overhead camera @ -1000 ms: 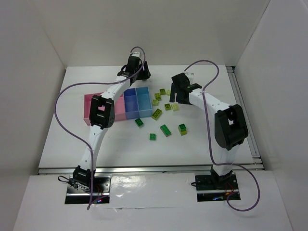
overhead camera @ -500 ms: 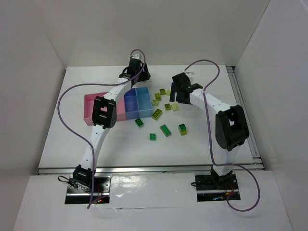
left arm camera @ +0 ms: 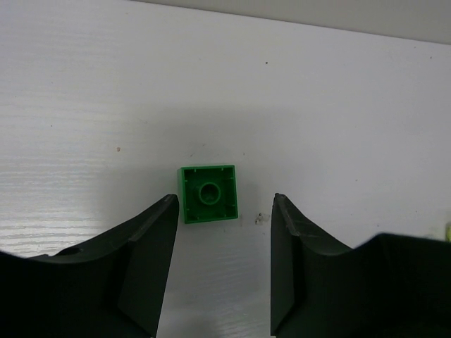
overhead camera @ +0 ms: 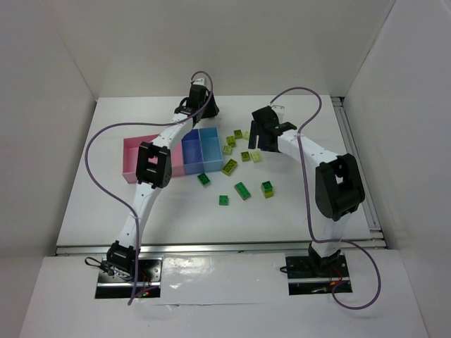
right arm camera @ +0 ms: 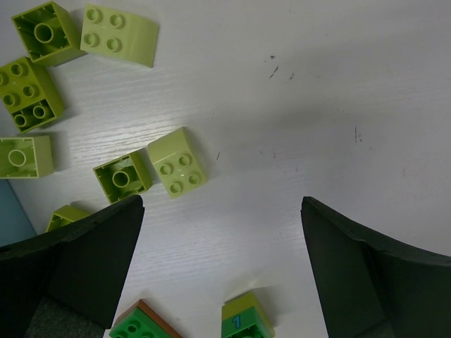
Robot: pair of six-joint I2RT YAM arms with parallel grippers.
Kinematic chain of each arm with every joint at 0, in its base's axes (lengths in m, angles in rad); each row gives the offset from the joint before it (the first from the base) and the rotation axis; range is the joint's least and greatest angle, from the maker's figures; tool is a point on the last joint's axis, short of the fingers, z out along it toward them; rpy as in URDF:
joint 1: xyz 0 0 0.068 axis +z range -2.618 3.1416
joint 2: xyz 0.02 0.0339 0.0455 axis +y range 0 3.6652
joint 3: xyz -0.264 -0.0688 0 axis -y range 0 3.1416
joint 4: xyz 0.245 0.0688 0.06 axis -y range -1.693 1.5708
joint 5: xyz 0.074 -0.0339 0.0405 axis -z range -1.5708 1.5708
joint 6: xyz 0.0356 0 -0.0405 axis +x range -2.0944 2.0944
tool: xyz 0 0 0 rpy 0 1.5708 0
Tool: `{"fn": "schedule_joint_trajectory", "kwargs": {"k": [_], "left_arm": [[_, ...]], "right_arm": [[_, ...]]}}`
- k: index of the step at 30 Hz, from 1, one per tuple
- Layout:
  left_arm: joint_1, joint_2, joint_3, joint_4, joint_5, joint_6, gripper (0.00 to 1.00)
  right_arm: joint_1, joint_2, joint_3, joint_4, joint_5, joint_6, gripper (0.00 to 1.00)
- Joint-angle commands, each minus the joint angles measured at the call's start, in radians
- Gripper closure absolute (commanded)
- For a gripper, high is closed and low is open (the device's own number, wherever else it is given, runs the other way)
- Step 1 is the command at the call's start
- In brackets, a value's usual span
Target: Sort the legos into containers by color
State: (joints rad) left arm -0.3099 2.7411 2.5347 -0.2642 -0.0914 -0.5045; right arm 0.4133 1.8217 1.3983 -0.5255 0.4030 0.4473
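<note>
A dark green lego (left arm camera: 208, 193) lies upside down on the table, just ahead of my open left gripper (left arm camera: 224, 205) and between the lines of its jaws. In the top view the left gripper (overhead camera: 200, 107) is behind the containers: two pink bins (overhead camera: 143, 159), a blue bin (overhead camera: 191, 151) and a light blue bin (overhead camera: 209, 148). My right gripper (right arm camera: 222, 204) is open and empty above bare table, also seen in the top view (overhead camera: 259, 141). Several yellow-green legos (right arm camera: 176, 162) lie to its left. Dark green legos (overhead camera: 242, 191) lie nearer the front.
A two-coloured brick marked "1" (right arm camera: 246, 320) and a green brick on a brown one (right arm camera: 141, 325) lie just below the right jaws. White walls enclose the table on three sides. Purple cables arc over both arms.
The left arm has shifted slightly, its elbow a little to the right. The right arm and the legos have not moved.
</note>
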Motion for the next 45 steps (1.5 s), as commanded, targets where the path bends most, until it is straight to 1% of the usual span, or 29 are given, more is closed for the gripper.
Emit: {"fn": "schedule_joint_trajectory", "kwargs": {"k": [1,6,10,12,14,15,17,20,21,23,25,26,29,30,32,34,35,37,38,40,41,42,45], "left_arm": [[0.002,0.017,0.047,0.010,0.010,-0.009,0.41],[0.002,0.035,0.056,-0.001,0.019,-0.009,0.40],[0.011,0.035,0.056,-0.043,0.045,-0.032,0.46],[0.022,0.035,0.047,-0.043,0.055,-0.043,0.46],[0.022,0.035,0.047,-0.043,0.055,-0.043,0.51],[0.022,0.035,0.047,-0.043,0.055,-0.043,0.56],[0.022,0.035,0.047,-0.043,0.055,-0.043,0.58],[0.022,0.013,0.018,-0.034,0.055,-0.043,0.62],[0.022,-0.012,-0.019,-0.033,0.055,-0.034,0.64],[0.022,-0.049,-0.075,0.025,0.085,-0.025,0.64],[0.022,-0.118,-0.172,0.069,0.113,-0.025,0.60],[0.022,-0.138,-0.194,0.094,0.134,-0.025,0.55],[0.022,-0.185,-0.237,0.106,0.185,-0.016,0.45],[0.022,-0.217,-0.237,0.106,0.194,-0.016,0.38],[0.022,-0.256,-0.276,0.106,0.217,-0.016,0.32],[0.031,-0.323,-0.307,0.115,0.232,-0.006,0.29],[0.040,-0.348,-0.345,0.124,0.252,-0.006,0.29],[0.055,-0.421,-0.385,0.125,0.263,-0.006,0.29],[0.070,-0.446,-0.428,0.125,0.263,-0.006,0.29],[0.103,-0.495,-0.474,0.115,0.237,-0.018,0.29],[0.115,-0.539,-0.517,0.105,0.222,-0.019,0.28],[0.129,-0.560,-0.534,0.096,0.188,-0.034,0.28],[0.190,-0.609,-0.574,0.065,0.179,-0.074,0.28]], "right_arm": [[-0.005,-0.004,0.036,0.022,0.014,-0.004,0.00],[-0.005,-0.004,0.036,0.022,0.014,-0.004,0.00],[-0.005,-0.004,0.036,0.022,0.014,-0.004,0.00],[-0.005,0.005,0.036,0.022,0.014,-0.004,0.00],[-0.005,0.005,0.045,0.022,0.014,-0.004,0.00],[-0.005,0.005,0.045,0.022,0.023,-0.004,0.00],[-0.005,0.005,0.045,0.022,0.023,-0.004,0.00],[-0.005,0.014,0.045,0.022,0.023,-0.004,0.00],[-0.005,0.014,0.045,0.022,0.023,-0.004,0.00],[-0.005,0.024,0.067,0.036,-0.010,-0.030,0.00],[-0.005,0.039,0.090,0.051,-0.033,-0.039,0.00],[-0.005,0.053,0.117,0.077,-0.050,-0.053,0.00],[-0.005,0.089,0.191,0.107,-0.093,-0.062,0.00],[-0.005,0.102,0.211,0.126,-0.117,-0.073,0.00],[0.004,0.151,0.278,0.136,-0.141,-0.085,0.00],[0.004,0.221,0.344,0.148,-0.150,-0.096,0.01],[0.004,0.249,0.429,0.131,-0.150,-0.096,0.01],[0.004,0.339,0.522,0.091,-0.162,-0.107,0.01],[0.004,0.372,0.615,0.081,-0.162,-0.119,0.01],[-0.005,0.437,0.707,0.071,-0.193,-0.130,0.01],[-0.005,0.502,0.752,0.071,-0.202,-0.139,0.01],[-0.005,0.534,0.834,0.071,-0.211,-0.139,0.01],[-0.016,0.639,0.947,0.111,-0.276,-0.139,0.01]]}}
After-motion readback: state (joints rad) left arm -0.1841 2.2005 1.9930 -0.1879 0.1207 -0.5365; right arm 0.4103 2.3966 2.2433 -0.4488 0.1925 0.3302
